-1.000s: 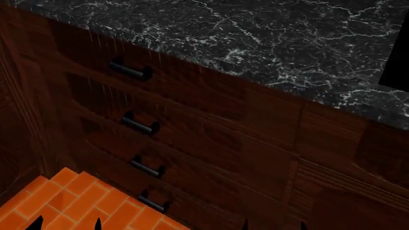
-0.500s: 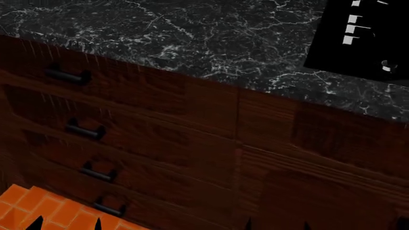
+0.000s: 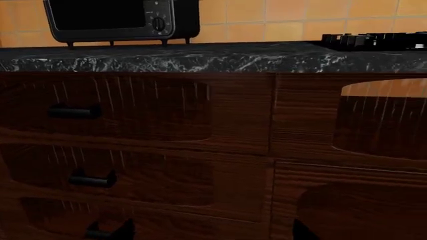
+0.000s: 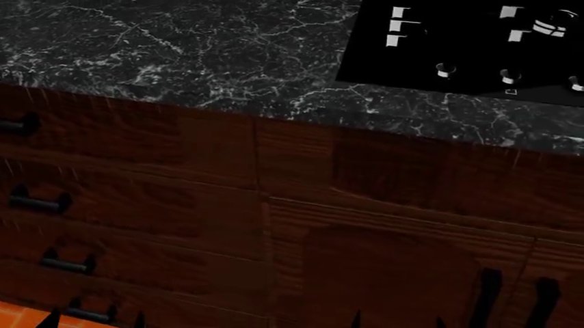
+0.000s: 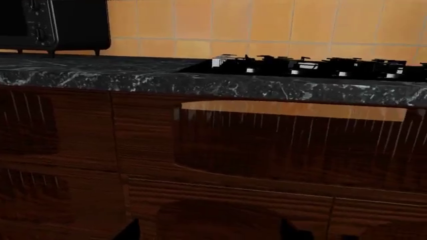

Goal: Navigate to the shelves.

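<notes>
The shelves are out of view in every frame. I face a dark wooden cabinet front under a black marble countertop [image 4: 182, 55]. In the head view only the fingertips of my left gripper [image 4: 96, 321] and right gripper [image 4: 396, 322] show, at the bottom edge. Both stand open and hold nothing. In the left wrist view the left gripper [image 3: 210, 232] points at the drawer fronts. In the right wrist view the right gripper [image 5: 212, 232] points at a cabinet door below the cooktop.
A black cooktop [image 4: 466, 41] lies in the counter at the right. Drawers with black handles [image 4: 37, 201] stack at the left, and two upright door handles [image 4: 488, 294] show at the lower right. A black microwave [image 3: 120, 20] stands against the orange tiled wall [image 5: 267, 20].
The head view has swung to the right along the counter. The drawers slid to the left edge, the cooktop came into fuller view, and the orange floor has almost left the frame.
</notes>
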Robot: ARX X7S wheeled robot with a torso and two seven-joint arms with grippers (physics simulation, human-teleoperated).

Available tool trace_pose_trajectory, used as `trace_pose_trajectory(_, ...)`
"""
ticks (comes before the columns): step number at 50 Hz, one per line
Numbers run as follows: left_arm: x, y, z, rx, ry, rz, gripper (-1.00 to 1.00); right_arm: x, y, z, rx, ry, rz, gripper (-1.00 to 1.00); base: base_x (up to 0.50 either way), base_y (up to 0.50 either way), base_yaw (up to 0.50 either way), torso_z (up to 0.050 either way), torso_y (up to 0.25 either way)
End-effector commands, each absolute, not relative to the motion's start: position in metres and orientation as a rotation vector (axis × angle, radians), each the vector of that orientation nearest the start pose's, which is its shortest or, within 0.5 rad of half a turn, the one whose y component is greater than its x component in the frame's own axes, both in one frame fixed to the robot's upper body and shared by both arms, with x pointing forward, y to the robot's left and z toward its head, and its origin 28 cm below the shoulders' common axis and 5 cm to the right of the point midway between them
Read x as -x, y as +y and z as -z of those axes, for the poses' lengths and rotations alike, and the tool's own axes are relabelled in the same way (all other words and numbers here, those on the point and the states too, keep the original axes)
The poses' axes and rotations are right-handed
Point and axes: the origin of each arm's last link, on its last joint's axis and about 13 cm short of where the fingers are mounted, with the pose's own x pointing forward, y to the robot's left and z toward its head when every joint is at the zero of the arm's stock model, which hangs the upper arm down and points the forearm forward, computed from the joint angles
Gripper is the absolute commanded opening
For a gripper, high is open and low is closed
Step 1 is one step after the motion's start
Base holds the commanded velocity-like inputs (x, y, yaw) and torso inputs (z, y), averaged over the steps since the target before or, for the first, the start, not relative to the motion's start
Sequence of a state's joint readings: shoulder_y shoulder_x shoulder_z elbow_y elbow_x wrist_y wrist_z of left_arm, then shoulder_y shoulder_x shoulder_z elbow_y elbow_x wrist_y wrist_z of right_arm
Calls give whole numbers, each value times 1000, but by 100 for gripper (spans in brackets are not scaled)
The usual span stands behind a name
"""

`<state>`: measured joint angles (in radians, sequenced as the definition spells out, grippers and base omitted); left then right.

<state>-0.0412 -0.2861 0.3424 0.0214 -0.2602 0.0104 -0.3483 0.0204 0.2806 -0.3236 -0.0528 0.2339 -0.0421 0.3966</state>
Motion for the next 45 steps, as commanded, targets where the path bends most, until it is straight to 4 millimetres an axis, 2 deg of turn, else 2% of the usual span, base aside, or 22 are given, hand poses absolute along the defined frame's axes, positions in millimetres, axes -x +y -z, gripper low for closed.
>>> trace_pose_trajectory(1, -209, 206, -17, -26, 15, -9, 100, -206, -97, -22, 25, -37, 68, 100, -11, 58, -500, 0, 0)
trace_pose_trajectory(36, -208, 207, -17, -27, 18, -11, 100, -206, -97, -22, 21, -30, 81, 100, -4, 57, -485, 0, 0)
trace_pose_trajectory(45, -208, 207, -17, -27, 17, -12, 100, -205, -96, -21, 25, -34, 70, 100, 0, 6, -35, 0, 0)
